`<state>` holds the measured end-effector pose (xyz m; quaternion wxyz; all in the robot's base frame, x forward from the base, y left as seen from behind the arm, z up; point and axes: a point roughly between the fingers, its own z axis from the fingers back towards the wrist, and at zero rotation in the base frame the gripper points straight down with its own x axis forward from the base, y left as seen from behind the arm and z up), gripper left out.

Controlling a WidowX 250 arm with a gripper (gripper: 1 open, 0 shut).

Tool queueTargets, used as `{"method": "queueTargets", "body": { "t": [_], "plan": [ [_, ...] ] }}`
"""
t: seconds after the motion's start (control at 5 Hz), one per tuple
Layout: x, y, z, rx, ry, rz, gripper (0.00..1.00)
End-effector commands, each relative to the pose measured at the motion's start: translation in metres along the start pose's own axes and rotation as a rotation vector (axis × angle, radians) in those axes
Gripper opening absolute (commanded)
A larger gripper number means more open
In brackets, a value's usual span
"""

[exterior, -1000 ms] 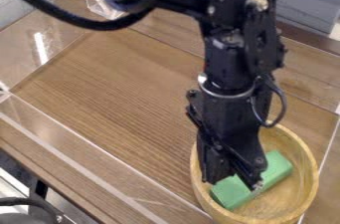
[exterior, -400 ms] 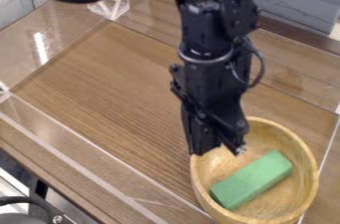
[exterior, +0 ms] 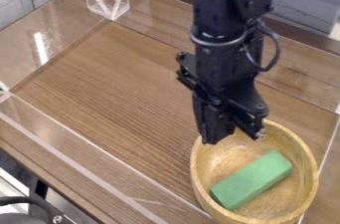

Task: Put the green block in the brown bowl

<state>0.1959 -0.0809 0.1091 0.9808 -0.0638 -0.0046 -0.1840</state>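
Observation:
The green block (exterior: 253, 180) lies flat inside the brown bowl (exterior: 308, 156), slanted from lower left to upper right. The bowl stands at the front right of the wooden table. My gripper (exterior: 233, 133) hangs pointing straight down over the bowl's back left rim, above the block and clear of it. Its fingers (exterior: 214, 128) are open and hold nothing. The black arm rises from it toward the top of the view.
Low clear acrylic walls (exterior: 80, 128) fence the wooden tabletop (exterior: 119, 79) along the front left and left sides. A small clear acrylic stand (exterior: 107, 3) sits at the back. The table's front edge runs just below the bowl.
My gripper has lifted off the green block and moved up and toward the back. The block stays lying in the bowl.

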Motion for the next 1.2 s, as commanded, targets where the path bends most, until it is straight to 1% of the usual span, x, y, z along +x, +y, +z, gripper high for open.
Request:
{"method": "queueTargets", "body": {
  "t": [0.0, 0.2, 0.6, 1.0],
  "plan": [
    [0.016, -0.003, 0.012, 0.007, -0.067, 0.067, 0.0],
    [0.025, -0.001, 0.011, 0.007, -0.079, 0.137, 0.0],
    [0.034, 0.021, -0.006, 0.011, -0.095, 0.209, 0.0],
    [0.046, 0.025, 0.003, 0.027, -0.121, 0.415, 0.0]
  ]
}}
